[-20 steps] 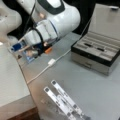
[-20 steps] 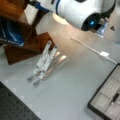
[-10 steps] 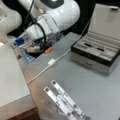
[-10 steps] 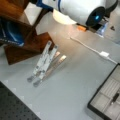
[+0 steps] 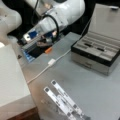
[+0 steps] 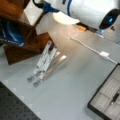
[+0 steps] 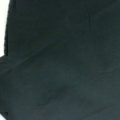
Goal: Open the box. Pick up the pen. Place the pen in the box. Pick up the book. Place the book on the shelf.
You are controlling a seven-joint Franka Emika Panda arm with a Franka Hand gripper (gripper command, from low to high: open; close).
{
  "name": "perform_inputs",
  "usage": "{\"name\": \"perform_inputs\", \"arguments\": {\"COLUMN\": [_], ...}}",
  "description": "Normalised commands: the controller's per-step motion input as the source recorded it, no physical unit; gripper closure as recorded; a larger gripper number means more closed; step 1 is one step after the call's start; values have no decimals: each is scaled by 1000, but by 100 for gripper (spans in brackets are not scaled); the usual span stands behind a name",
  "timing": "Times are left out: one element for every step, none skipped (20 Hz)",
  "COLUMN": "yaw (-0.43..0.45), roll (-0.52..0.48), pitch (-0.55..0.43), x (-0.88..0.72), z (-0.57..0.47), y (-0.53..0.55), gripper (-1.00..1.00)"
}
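The box stands open at a front view's right, lid up, and the pen lies in its pale grey tray. Box and pen also show in a front view's bottom right corner. The shelf shows its cream top at a front view's left and its brown wood at a front view's top left. The gripper is at the shelf's opening, open and empty, backing away from the book lying inside the shelf. The wrist view is almost all dark.
A silvery metal stand lies folded on the grey tabletop, also seen in a front view. A white cable with a plug runs across the table. A small orange object sits near the shelf.
The arm has shifted slightly to the right at the shelf's opening. The box, pen and stand have not moved.
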Motion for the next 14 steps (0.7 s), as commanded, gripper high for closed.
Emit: {"name": "perform_inputs", "arguments": {"yaw": [-633, -633, -641, -651, -664, -678, -696, -728, -736, -711, -691, -649, -598, -543], "roll": [268, 246, 224, 211, 205, 213, 246, 381, 462, 455, 499, 466, 413, 354], "pitch": [-18, -9, 2, 13, 18, 18, 2, -72, -118, -118, -154, -136, -105, -68], "x": [616, 653, 695, 726, 736, 729, 703, 652, 594, 538, 473, 419, 370, 328], "z": [-53, -50, -35, -14, 7, 14, 6, -26, -66, -85, -100, -95, -81, -60], "y": [665, 668, 669, 670, 673, 680, 686, 688, 696, 650, 620, 554, 472, 386], "gripper": [-100, -100, -100, -100, -100, -100, -100, -100, -100, -100, -100, -100, -100, -100]}}
